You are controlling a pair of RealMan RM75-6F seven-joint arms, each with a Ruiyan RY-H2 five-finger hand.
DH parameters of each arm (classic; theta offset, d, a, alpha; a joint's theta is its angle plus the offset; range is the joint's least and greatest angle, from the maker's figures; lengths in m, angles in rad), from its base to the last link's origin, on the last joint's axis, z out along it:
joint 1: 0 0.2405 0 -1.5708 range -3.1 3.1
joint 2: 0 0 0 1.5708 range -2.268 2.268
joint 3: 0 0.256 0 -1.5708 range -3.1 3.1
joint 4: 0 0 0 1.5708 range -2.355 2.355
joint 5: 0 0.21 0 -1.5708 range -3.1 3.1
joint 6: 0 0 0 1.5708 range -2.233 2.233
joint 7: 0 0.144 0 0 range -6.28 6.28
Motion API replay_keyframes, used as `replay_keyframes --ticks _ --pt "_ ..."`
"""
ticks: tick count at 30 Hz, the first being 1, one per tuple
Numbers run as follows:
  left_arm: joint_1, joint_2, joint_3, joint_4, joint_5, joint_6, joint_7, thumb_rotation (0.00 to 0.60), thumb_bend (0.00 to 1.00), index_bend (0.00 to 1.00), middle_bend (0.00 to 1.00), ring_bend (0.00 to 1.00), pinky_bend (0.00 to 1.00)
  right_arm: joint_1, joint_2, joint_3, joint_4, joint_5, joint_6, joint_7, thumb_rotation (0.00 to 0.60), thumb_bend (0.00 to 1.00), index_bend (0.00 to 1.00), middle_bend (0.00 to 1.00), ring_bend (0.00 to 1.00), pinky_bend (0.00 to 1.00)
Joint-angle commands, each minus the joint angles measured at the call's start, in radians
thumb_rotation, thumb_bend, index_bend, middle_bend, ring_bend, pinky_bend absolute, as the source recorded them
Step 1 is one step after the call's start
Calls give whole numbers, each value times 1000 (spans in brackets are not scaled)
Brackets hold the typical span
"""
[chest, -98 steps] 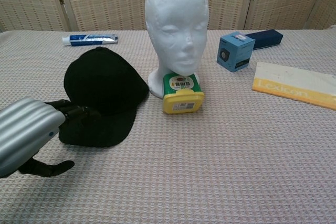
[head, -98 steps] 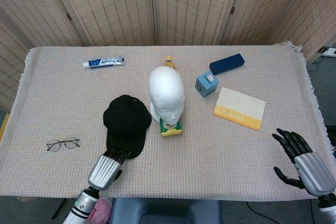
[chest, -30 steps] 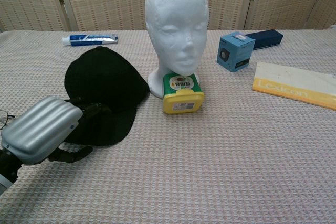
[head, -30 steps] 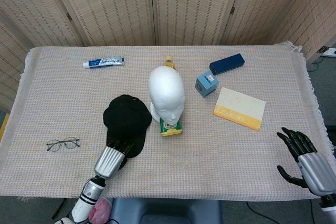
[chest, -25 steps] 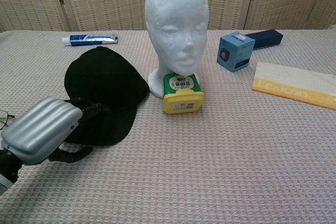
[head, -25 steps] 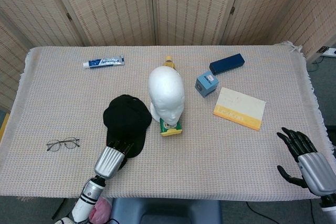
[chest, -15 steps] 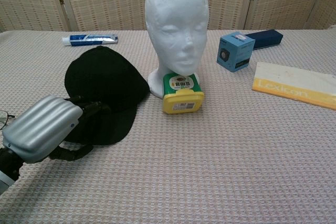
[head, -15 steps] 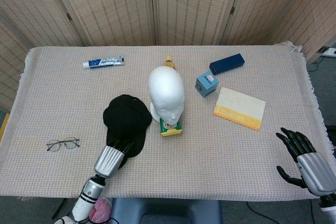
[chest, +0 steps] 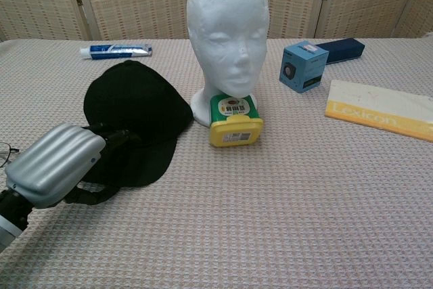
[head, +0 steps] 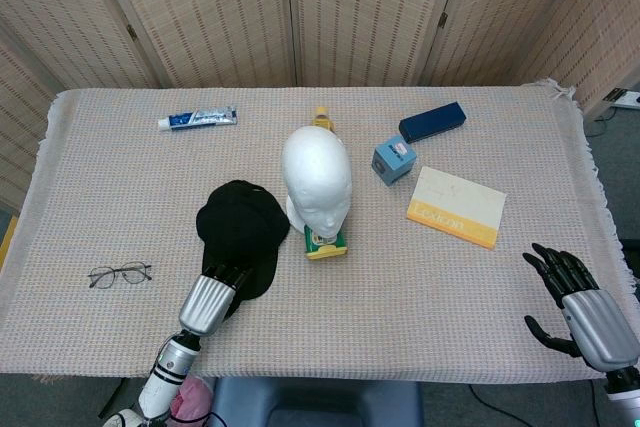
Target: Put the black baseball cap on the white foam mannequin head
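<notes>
The black baseball cap (head: 240, 232) (chest: 132, 113) lies flat on the table, just left of the white foam mannequin head (head: 317, 182) (chest: 226, 28), which stands upright and bare. My left hand (head: 208, 302) (chest: 54, 164) is at the cap's near brim. Its fingers (chest: 115, 139) lie over the top of the brim and the thumb curls in against the brim's underside edge, pinching it. My right hand (head: 580, 307) hovers at the table's front right corner with fingers spread and nothing in it; the chest view does not show it.
A yellow-lidded green tub (head: 325, 243) (chest: 235, 120) sits against the mannequin's base. A blue box (head: 394, 159), a dark blue case (head: 432, 121) and a yellow-edged book (head: 456, 206) lie to the right. Toothpaste (head: 197, 118) lies far left, glasses (head: 119, 274) near left.
My left hand has slid forward onto the cap's brim, and its thumb has curled in toward the brim's edge. The cap stays on the table. My right hand barely shifted.
</notes>
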Motion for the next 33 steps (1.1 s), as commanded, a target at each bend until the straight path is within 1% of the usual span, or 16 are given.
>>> replay_keyframes --ticks 1,3,6,8,11,13,18,21,26,30,33 --pt "-2 -15 -1 27 4 14 -17 600 295 288 447 328 549 0 0 0 -1 -1 -1 -1 600 282 0 0 0 0" --pt "-2 -28 0 50 5 23 -31 600 295 293 453 328 549 1 0 -1 -1 -1 -2 -2 600 283 0 0 0 0" --pt "-1 -48 -2 86 12 49 -57 600 311 332 493 354 553 1 0 -1 -2 -2 -3 -1 600 283 0 0 0 0" --pt "0 -66 -2 114 19 76 -90 600 346 387 548 397 581 1 0 -1 -2 -1 -3 -1 600 282 0 0 0 0" --pt "0 -90 -1 160 29 113 -136 600 365 451 607 444 627 2 0 -1 -2 -2 -5 -2 600 282 0 0 0 0" --pt "-1 -100 0 182 30 120 -152 600 383 488 637 470 653 2 0 -2 -2 -4 -5 -3 600 282 0 0 0 0" --pt "-8 -106 -3 216 26 122 -155 600 420 500 644 477 661 0 -1 -2 -3 -6 -1 -6 600 283 0 0 0 0" --pt "-15 -103 -13 235 26 143 -140 600 432 514 661 490 669 2 -3 -1 -4 -4 -5 -10 600 283 0 0 0 0" --pt "-26 -70 -26 225 34 188 -107 600 453 567 711 536 707 5 -6 -1 -6 -2 -13 -17 600 282 0 0 0 0" --pt "-28 -22 -34 170 37 215 -73 600 464 603 742 563 741 6 -8 -1 -9 -3 -14 -23 600 283 0 0 0 0" --pt "-25 13 -36 116 37 222 -45 600 470 610 749 570 750 6 -10 -1 -10 -3 -16 -27 600 283 0 0 0 0"
